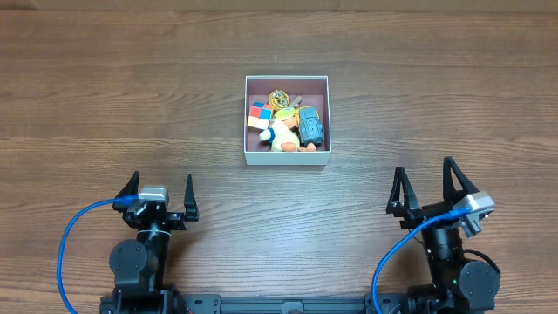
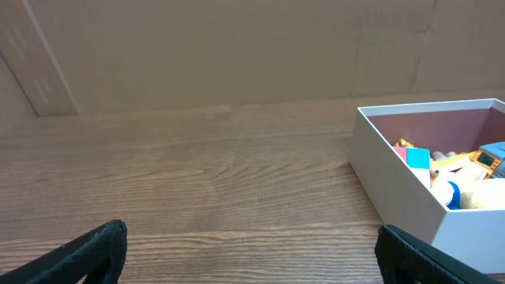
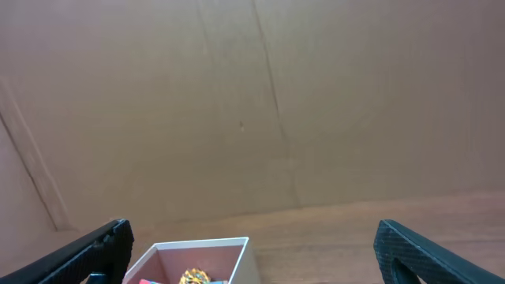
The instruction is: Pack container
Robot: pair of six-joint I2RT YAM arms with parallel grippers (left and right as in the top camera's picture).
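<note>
The container (image 1: pixel 288 79), a square white-walled box with a mauve-pink floor, sits in the middle of the wooden table with several small toys (image 1: pixel 286 124) inside it. It also shows at the right edge of the left wrist view, container (image 2: pixel 398 185), and at the bottom of the right wrist view, container (image 3: pixel 197 247). My left gripper (image 1: pixel 160 187) stands open near the front left, well apart from the box, nothing between its fingers. My right gripper (image 1: pixel 425 180) is open near the front right, empty as well. Fingertips (image 2: pixel 99 241) and fingertips (image 3: pixel 402 241) frame bare wood.
A brown cardboard wall (image 3: pixel 252 102) stands behind the table's far edge. Blue cables (image 1: pixel 65 244) loop beside each arm base at the front edge.
</note>
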